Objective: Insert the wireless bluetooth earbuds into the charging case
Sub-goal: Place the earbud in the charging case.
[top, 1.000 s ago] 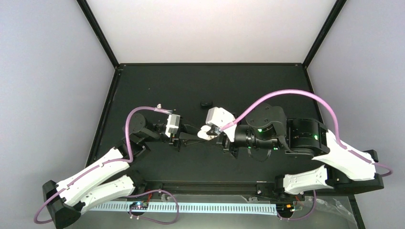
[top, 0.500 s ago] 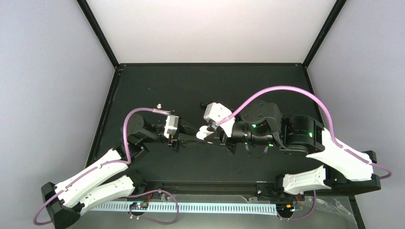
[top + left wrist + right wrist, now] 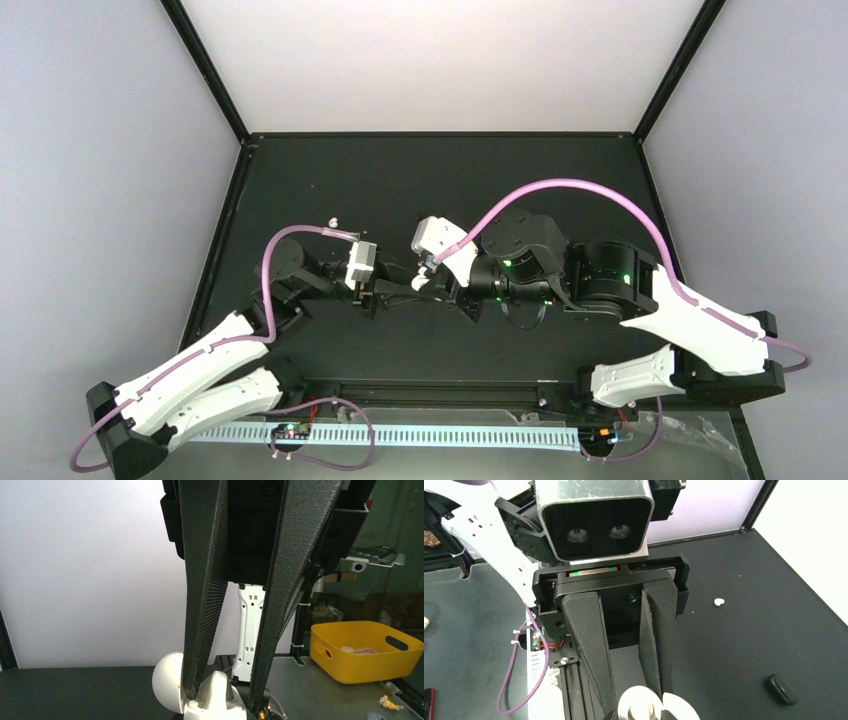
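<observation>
I saw the left gripper [image 3: 408, 286] pinching the white charging case [image 3: 640, 702] between the two arms, the right gripper [image 3: 437, 284] meeting it tip to tip, its jaws pressed onto the same case, one earbud [image 3: 719, 601] lying loose on the table [image 3: 749, 645], a black oval piece [image 3: 781, 689] apart from it

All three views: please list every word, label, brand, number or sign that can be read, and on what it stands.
No text can be read in any view.
Left wrist view: faint marks on the dark panel at the right, too blurred to read.
Top view: circuit boards at the near edge, too small to read.
The charging case, yellow bin, wrist camera: no print shows.
</observation>
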Controlling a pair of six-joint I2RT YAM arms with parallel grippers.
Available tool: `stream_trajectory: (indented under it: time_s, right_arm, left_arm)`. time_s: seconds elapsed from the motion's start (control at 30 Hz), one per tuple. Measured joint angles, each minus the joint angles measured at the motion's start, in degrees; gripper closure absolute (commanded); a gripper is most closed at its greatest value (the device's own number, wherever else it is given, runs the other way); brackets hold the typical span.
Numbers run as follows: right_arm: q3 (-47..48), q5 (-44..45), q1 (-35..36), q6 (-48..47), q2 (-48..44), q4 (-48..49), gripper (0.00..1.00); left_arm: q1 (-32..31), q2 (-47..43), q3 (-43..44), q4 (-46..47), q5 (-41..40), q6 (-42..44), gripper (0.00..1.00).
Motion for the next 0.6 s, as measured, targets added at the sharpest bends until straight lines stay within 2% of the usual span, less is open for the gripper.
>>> stream_trajectory:
  time_s: [0.37,0.6]
  right_arm:
    - [0.0,0.6,0.0,0.2,0.3,0.0,0.88]
    - [0.0,1.1,-0.1,0.2,0.3,0.0,0.99]
  left_arm:
    - [0.0,-0.2,0.0,-1.5,-1.0,0.6,0.98]
    - [0.0,-0.3,0.0,-2.1,-1.0,0.8,0.98]
